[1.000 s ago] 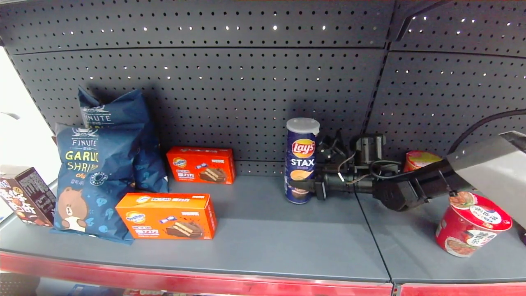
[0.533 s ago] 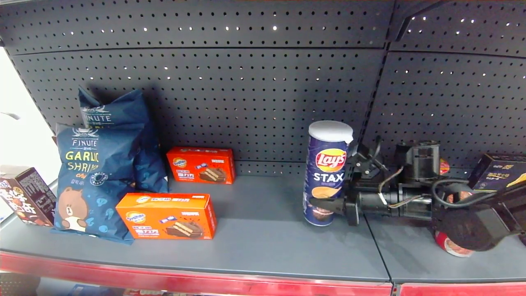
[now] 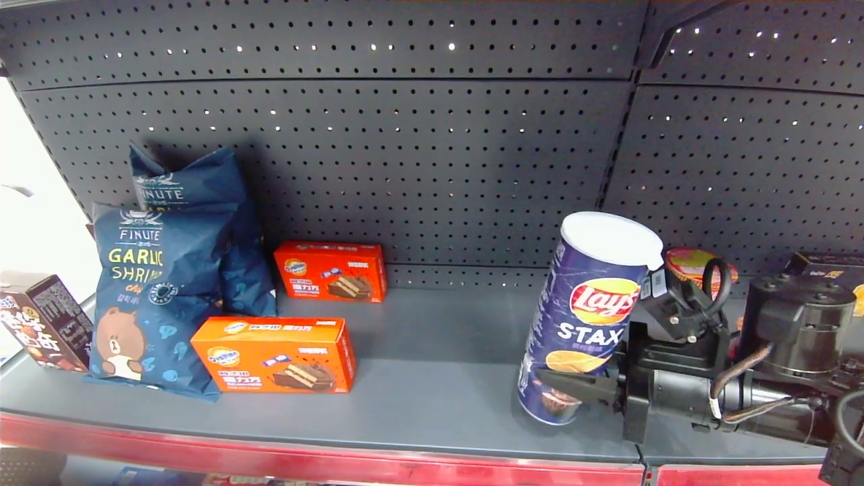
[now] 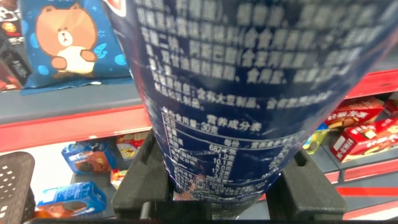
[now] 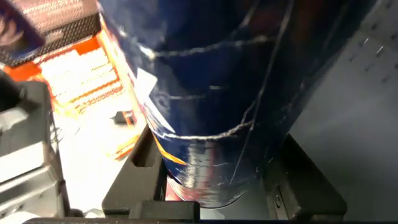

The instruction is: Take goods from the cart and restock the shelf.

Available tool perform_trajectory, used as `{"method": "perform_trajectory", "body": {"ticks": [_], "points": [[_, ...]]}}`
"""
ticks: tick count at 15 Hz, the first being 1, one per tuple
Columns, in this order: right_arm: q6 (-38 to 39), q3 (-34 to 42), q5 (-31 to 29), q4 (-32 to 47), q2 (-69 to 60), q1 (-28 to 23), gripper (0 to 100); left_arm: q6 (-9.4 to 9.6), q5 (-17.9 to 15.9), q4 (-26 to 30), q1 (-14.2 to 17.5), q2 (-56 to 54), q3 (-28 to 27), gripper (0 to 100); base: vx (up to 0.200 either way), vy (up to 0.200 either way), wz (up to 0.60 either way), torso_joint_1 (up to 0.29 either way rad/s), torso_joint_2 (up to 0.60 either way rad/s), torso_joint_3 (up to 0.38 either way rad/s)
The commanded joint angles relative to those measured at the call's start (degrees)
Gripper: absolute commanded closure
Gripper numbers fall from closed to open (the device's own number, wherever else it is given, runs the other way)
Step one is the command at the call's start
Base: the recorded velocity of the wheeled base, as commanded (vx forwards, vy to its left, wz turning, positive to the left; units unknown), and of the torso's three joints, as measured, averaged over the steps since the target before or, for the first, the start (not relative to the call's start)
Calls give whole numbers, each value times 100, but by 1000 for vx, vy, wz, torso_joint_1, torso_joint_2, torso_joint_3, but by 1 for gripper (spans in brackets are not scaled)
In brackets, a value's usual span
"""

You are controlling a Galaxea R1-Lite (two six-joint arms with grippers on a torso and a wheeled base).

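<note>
Can [image 3: 594, 317] is being gripped, tilted, at the shelf's [image 3: 432, 385] 4 o'clock; left pincer [image 4: 224, 186] and right pincer [image 5: 217, 180] are each clamped on a can.

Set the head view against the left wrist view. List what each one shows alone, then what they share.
Head view only: the dark perforated metal back panel, two orange cardboard cake boxes, and the right gripper clamped on a dark blue cylindrical chips can with a white lid.
Left wrist view only: the left gripper closed around a dark blue printed can, snack packets on lower shelves, and a black mesh basket.
Both: the blue bear-printed snack bag and the shelf's red front edge. Whether the two cans are one, I cannot tell.
</note>
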Motion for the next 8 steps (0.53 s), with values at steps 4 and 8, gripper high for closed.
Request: {"method": "perform_trajectory", "body": {"ticks": [4,8], "points": [[-22,244,12,-74,175,4,100,-6,49,0,4,1,41,100,0,0,0,0,0,0],[-48,217,-6,-479,659,4,100,-15,49,9,4,1,41,100,0,0,0,0,0,0]]}}
